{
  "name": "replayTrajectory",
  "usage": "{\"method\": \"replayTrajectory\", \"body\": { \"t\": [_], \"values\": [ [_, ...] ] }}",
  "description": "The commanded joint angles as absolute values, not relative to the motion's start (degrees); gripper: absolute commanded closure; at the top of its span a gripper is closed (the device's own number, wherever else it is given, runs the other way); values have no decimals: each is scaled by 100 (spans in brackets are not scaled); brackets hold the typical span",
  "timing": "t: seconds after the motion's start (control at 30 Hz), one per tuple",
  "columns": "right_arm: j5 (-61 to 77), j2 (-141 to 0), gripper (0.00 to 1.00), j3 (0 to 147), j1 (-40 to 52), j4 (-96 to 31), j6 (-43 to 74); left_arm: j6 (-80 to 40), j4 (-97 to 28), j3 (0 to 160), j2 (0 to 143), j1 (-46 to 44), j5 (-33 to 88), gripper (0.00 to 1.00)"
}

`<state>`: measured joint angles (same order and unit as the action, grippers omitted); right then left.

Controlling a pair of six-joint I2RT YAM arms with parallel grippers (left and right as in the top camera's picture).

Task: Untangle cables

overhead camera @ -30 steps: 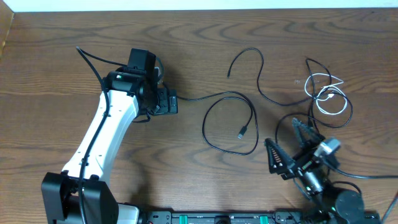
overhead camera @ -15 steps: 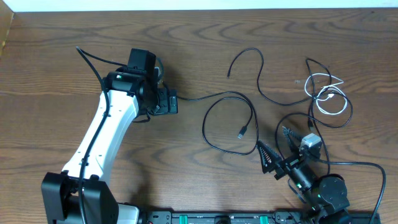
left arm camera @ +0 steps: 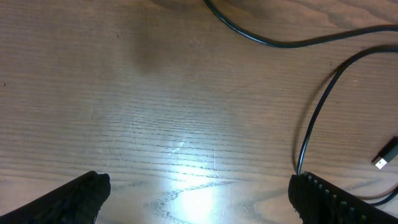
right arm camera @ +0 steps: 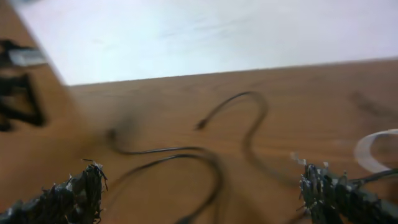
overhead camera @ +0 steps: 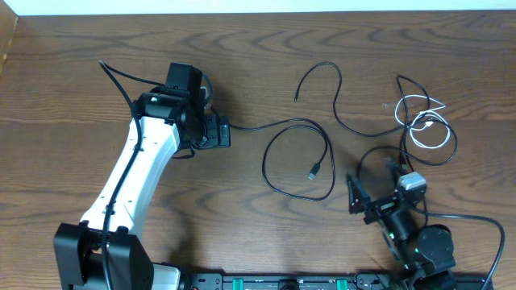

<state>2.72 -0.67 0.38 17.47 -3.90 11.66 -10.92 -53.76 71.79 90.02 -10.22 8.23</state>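
Your left end effector (overhead camera: 219,131) hangs wide open, a black cable (left arm camera: 309,127) curving just ahead of it. Your right end effector (overhead camera: 372,187), equally spread, faces a black cable (right arm camera: 359,151).

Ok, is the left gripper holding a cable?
No, the left gripper stands open with only bare table between its jaws; the black cable lies off to one side.

Black cables (overhead camera: 264,165) sprawl loose mid-table — white cable (overhead camera: 427,146) coiled, tangled, far right.
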Motion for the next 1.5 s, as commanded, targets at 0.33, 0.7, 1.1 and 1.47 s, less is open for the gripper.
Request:
{"method": "replayTrajectory", "body": {
  "t": [0.33,0.7,1.1,1.47],
  "values": [
    [-281,-23,1,32,1122,-419,-1162,-1107,-5393,7157,9024,-1004,788,3],
    [-244,-23,1,32,1122,-410,-1120,-1105,-5393,7157,9024,-1004,788,3],
    [-242,-23,1,32,1122,-412,-1120,-1107,-5393,7157,9024,-1004,788,3],
    [-242,-25,1,32,1122,-414,-1120,-1107,-5393,7157,9024,-1004,788,3]
  ]
}}
